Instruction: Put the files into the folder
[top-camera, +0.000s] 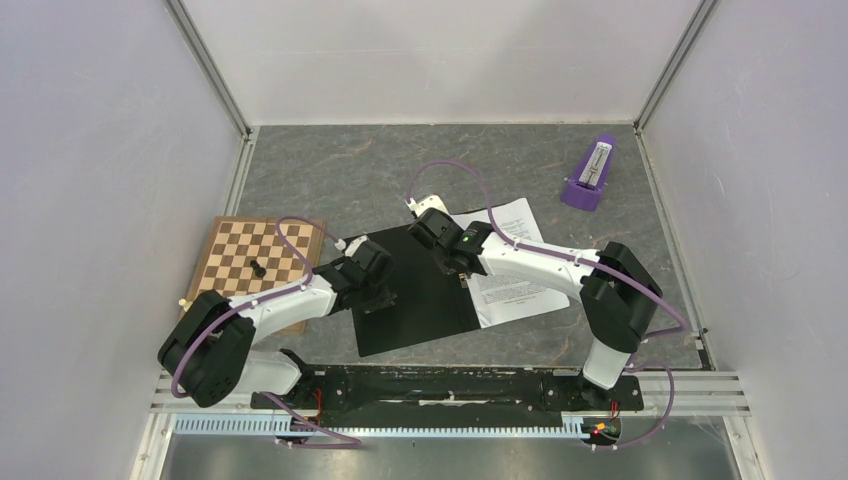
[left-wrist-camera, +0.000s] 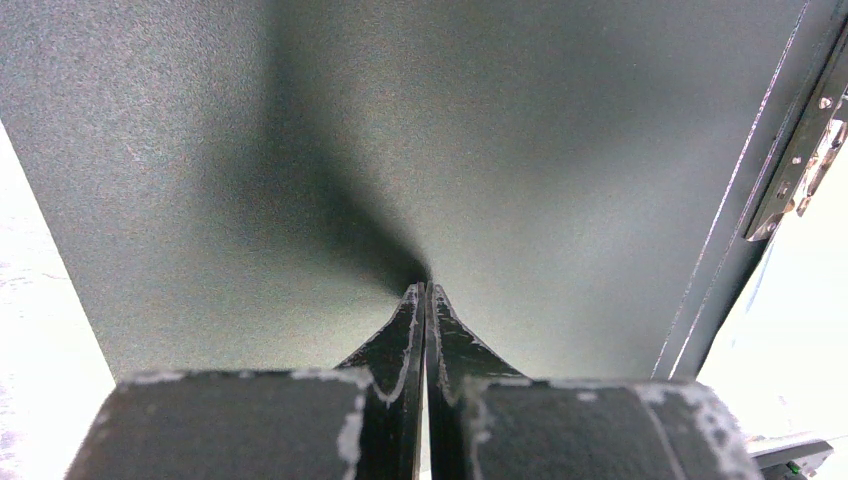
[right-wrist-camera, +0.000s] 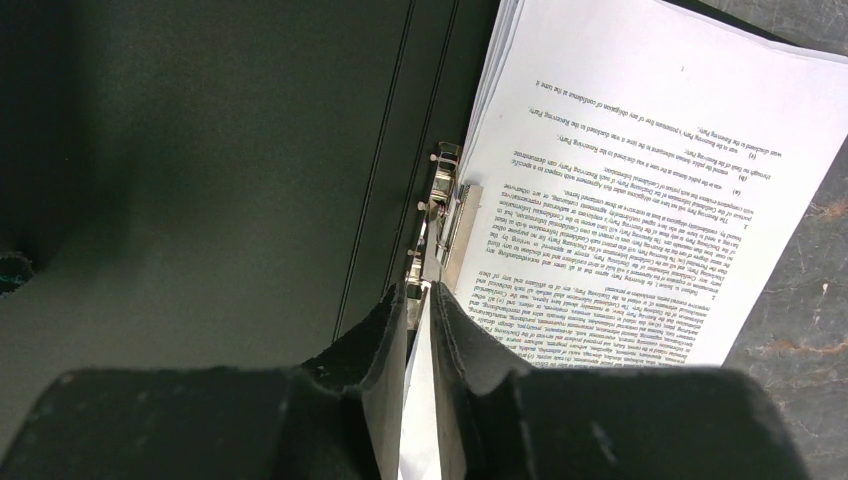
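Grey marbled tabletop is occupied by the open flat folder, black inside. White printed sheets are laid on its right half, its left half is touched by the clenched left gripper, and the metal spine clip is under the slightly open right gripper.

One folder, one paper stack, one chessboard, one purple metronome

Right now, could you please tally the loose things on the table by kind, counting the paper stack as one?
Folder: 1
Paper stack: 1
Chessboard: 1
Black chess piece: 1
Purple metronome: 1
Total: 5
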